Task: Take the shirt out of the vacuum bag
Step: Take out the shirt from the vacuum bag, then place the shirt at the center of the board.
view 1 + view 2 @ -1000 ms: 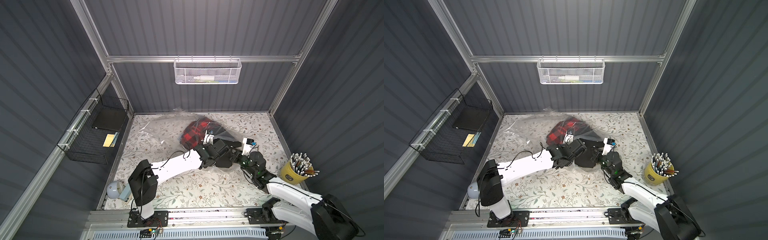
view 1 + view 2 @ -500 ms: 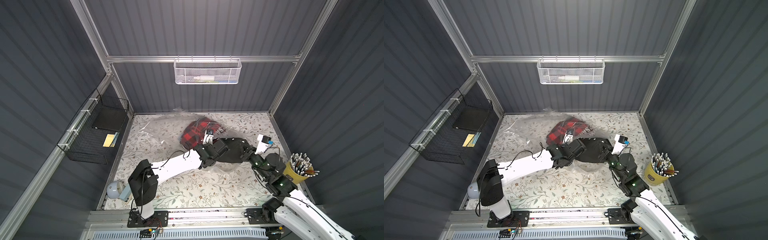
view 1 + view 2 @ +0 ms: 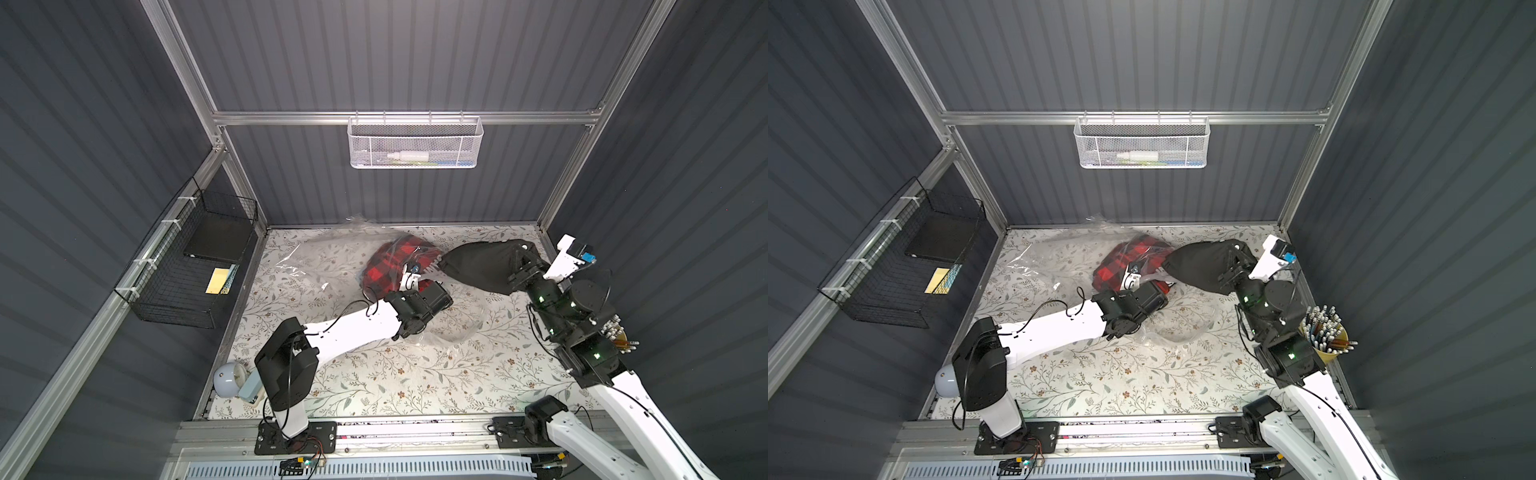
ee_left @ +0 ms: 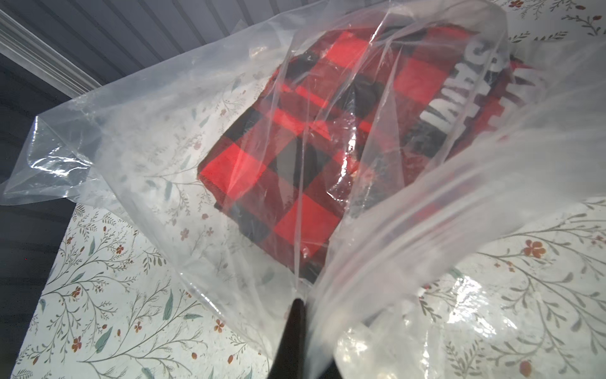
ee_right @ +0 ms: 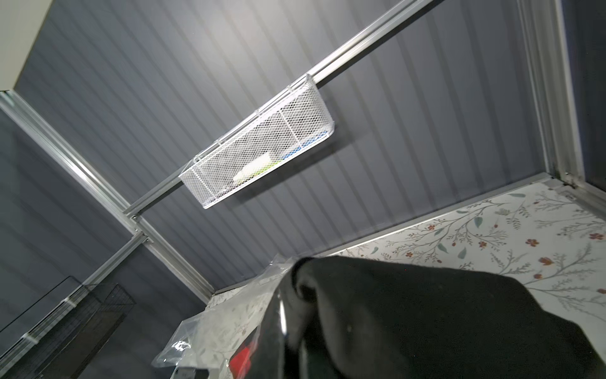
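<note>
Since a second ago the right gripper (image 3: 519, 259) has swung from mid-desk toward the far right corner, dragging the black shirt (image 3: 478, 266) along. Nearest the front, by the right edge of the desk (image 3: 374, 382), that arm's wrist is raised near the yellow pencil cup (image 3: 1329, 345); more swing could tip it. Mid-desk, the left gripper (image 4: 296, 305) is pinched tight on the mouth film of the vacuum bag (image 4: 147, 147). If that thin plastic slips, the bag will likely ride along with the pull. Behind it, a red-and-black plaid garment (image 3: 386, 266) lies inside the bag and could be dragged out too. Farthest back, the right fingers are clamped on the shirt, which is stretched above the surface with its tail at the bag mouth. Whether it is fully clear I cannot tell.
</note>
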You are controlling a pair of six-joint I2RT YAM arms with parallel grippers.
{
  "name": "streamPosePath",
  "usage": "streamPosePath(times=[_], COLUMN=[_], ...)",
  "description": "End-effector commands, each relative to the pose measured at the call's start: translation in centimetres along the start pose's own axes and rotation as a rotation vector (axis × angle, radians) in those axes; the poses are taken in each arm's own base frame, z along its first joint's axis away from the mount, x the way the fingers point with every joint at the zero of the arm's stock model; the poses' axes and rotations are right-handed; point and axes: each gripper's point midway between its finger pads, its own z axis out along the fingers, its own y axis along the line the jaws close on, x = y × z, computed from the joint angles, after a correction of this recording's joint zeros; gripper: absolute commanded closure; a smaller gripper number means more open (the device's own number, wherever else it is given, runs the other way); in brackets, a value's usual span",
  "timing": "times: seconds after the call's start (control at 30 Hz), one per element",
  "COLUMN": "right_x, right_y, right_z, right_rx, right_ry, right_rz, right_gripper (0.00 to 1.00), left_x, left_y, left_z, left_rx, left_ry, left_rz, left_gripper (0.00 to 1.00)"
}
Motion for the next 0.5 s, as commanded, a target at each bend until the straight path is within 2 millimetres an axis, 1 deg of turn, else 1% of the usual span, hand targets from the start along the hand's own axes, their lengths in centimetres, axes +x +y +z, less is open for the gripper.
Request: streamPosePath(times=[0.0,0.1,0.3,0.47], right_x=[-2.9,-3.2,-3.8,-3.0], right_y=[-0.2,-1.4,-3.4,-5.9], right_z=[0.8,2.6,5.5,8.7], right_rx=[-0.026,-0.016,0.036,0.084], right_ry=[-0.047,-0.046,-0.095,-0.083], right_rz=[0.044,0.083,0.087,0.082], right_gripper=[1.0,1.0,1.0,1.0], left_x=[-0.7,-0.7,-0.6,-0.4], left_y=[2.9,3.6,4.5,5.4], left_z=[-1.2,-1.2,-1.5,-1.8], left_rx=[-0.045,-0.061,-0.082,-0.103], left_ry=[-0.021,-0.022,-0.029,-0.033], left_rz=[-0.033,-0.037,-0.036,-0.037], left_gripper=[1.0,1.0,1.0,1.0])
